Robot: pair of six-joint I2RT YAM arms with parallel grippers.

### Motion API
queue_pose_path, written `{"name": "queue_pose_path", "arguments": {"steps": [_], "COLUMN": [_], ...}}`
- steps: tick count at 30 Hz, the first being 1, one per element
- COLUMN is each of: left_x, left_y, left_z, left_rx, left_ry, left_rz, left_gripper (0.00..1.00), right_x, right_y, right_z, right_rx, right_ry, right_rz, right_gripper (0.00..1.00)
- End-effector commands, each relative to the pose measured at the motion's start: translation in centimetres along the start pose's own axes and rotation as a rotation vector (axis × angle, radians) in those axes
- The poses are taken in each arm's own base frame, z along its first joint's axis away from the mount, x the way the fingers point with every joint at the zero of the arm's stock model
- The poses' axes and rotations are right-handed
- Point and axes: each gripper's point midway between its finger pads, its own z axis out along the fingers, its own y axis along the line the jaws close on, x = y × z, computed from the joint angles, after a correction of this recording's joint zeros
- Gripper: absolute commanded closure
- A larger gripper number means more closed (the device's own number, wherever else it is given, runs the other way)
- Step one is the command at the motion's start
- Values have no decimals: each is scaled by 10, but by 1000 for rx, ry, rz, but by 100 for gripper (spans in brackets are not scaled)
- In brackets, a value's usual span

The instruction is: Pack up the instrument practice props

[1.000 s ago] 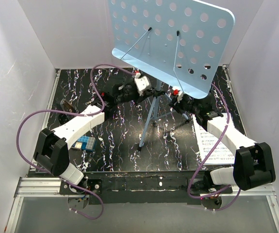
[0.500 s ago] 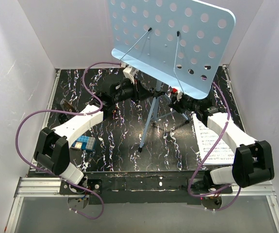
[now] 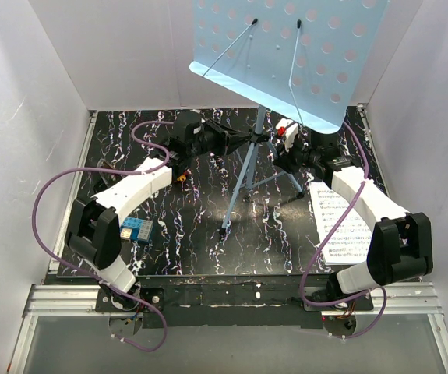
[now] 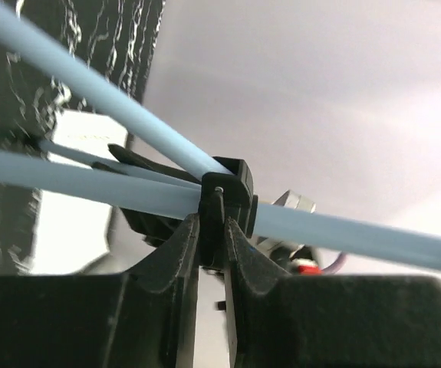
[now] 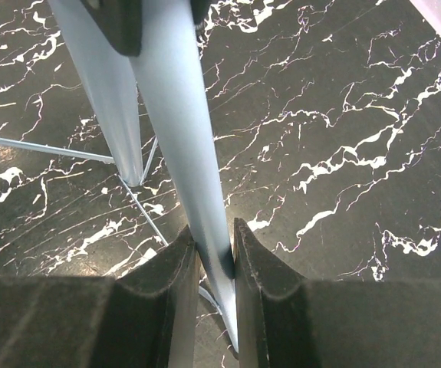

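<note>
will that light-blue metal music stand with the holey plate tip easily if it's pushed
Probably: the light-blue metal music stand carries a wide perforated plate on a thin pole over tripod legs, so it looks top-heavy. It seems rigid, not floppy. Its smooth tubes may slip when gripped.

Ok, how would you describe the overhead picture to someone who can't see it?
Seen from above, two robot arms grip a light-blue music stand on a black marbled table, the left gripper and right gripper both clamped on its thin frame. Sheet music lies flat by the right arm, a small blue block by the left.
</note>
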Motion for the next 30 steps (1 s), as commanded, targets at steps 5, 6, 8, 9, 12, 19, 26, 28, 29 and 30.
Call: {"name": "queue_pose_path", "arguments": {"steps": [5,6,8,9,12,19,26,28,29,30], "left_x": [-46,-48,-56,-63,-89,-115,-94,-81,-73,-57], "left_y": [44,45,47,51,67,77,56,41,31,21], "left_z": [-6,-8,-14,-18,-31,-61,-82,-87,-90,-93], "left_rx": [-243,-243,-242,-245,-270,-273,-81,15,78,170], "left_ry": [-176,-184,-203,-214,-274,-245,-170,-185,-218,-225], "left_rz": [-578,-561,-507,-457,-187,688,1410,1626,1757,1877], "left_gripper": [23,2,2,2,2,2,2,2,3,5], "right_x": [58,59,58,58,56,55,51,53,54,54], "right_y": [42,43,43,43,42,38,39,41,43,44], "right_z": [-1,-1,1,1,2,5,3,1,1,0], "right_rx": [-126,-128,-132,-134,-133,-132,-107,-106,-109,-110], "right_ry": [205,205,199,196,189,162,101,95,95,95], "right_rz": [227,229,227,227,223,213,217,218,219,219], "right_gripper": [99,99,99,99,99,99,99,99,99,99]}}
